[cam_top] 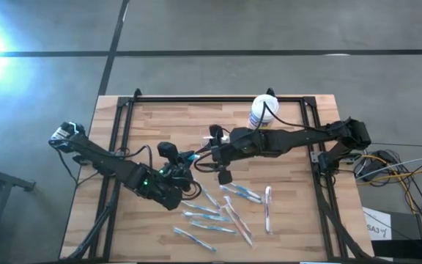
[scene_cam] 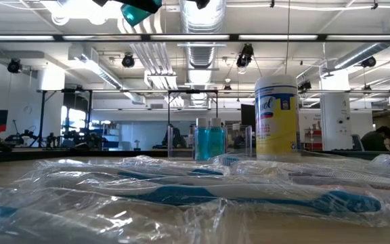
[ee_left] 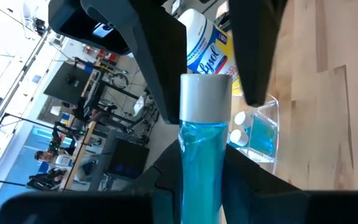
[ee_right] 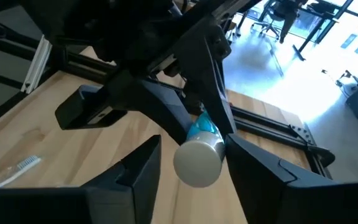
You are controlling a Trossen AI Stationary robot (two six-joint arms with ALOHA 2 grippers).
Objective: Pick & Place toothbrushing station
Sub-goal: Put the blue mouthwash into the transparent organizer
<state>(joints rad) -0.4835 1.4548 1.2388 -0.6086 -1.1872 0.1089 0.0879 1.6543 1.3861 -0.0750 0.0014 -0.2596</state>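
A small bottle of blue liquid with a pale cap point(ee_left: 205, 93) hangs in the air over the table's middle, and my left gripper point(ee_left: 201, 180) point(cam_top: 187, 158) is shut on it. My right gripper point(ee_right: 194, 165) point(cam_top: 205, 152) reaches in from the table's right. It is open, one finger on each side of the bottle's cap point(ee_right: 197, 163). The toothbrushing station point(ee_left: 258, 134) point(scene_cam: 208, 141), a clear holder with blue bottles in it, stands on the table beside the canister point(scene_cam: 276, 116). My left gripper pinches the bottle's blue body point(ee_left: 199, 163) below the cap between its two fingers, coming roughly level from the table's left. The bottle sticks out ahead of the fingers, cap end toward my right gripper, lifted clear of the table. My right gripper's fingers point(ee_right: 143, 168) flank the cap closely; I cannot tell whether they touch it.
A white-lidded, yellow-labelled canister point(cam_top: 264, 110) stands at the far edge. Several wrapped toothbrushes point(cam_top: 229, 209) point(scene_cam: 249, 196) lie scattered on the near half of the wooden table point(cam_top: 160, 117). A black frame rail point(cam_top: 218, 99) runs around the table.
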